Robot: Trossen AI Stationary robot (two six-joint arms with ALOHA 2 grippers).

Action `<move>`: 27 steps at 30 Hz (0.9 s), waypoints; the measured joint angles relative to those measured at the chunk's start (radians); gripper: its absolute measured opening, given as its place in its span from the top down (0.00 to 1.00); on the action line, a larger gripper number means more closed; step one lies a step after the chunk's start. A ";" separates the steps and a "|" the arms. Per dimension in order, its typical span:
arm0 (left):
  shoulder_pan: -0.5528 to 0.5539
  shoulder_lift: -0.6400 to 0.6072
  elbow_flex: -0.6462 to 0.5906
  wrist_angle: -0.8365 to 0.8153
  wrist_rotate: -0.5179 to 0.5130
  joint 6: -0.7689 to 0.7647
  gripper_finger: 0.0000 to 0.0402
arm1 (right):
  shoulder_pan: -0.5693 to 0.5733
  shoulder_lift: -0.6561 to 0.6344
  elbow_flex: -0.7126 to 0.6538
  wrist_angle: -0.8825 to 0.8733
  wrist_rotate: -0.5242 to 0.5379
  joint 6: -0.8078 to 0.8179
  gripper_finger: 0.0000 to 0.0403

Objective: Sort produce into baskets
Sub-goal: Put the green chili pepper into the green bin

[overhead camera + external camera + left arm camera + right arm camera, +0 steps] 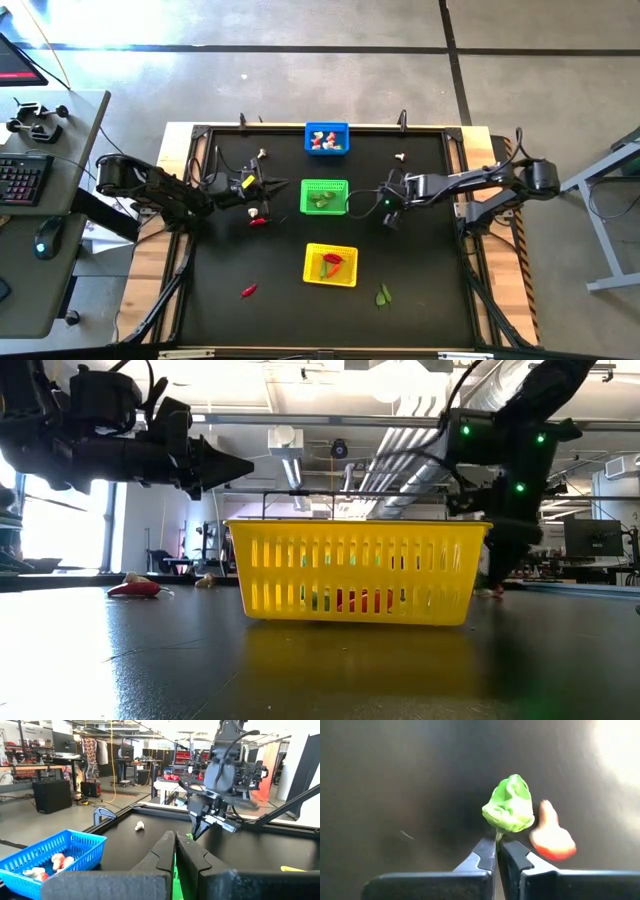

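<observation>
My right claw (pixel 497 851) pinches green leafy bit (pixel 509 804) by its stem | green basket (pixel 325 186) just beside, leftward | left claw (pixel 175 851) pressed together, empty

You've got a black table (pixel 420 290) carrying three baskets: blue basket (pixel 327 139) at 12 o'clock, green basket (pixel 324 197) centre, yellow basket (pixel 330 265) at 6. Loose: red chilli (pixel 248 290) at 7, green leafy bit (pixel 384 295) at 5, white piece (pixel 399 157) at 1.

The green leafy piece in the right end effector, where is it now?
In the right wrist view the green leafy piece is pinched by its stem in the right end effector, beside a white-and-red piece.
</observation>
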 joint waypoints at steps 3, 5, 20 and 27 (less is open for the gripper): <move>0.000 0.000 0.000 -0.001 -0.001 0.000 1.00 | 0.028 -0.001 0.000 0.149 -0.037 -0.042 1.00; 0.000 0.000 0.000 -0.001 -0.002 0.000 1.00 | 0.055 0.001 0.000 0.287 -0.029 -0.075 1.00; 0.000 0.000 0.000 -0.006 -0.011 -0.006 1.00 | 0.078 0.108 0.152 0.572 -0.073 -0.212 1.00; 0.000 0.000 0.000 -0.007 -0.012 -0.008 1.00 | 0.019 0.254 0.389 0.243 -0.137 -0.254 1.00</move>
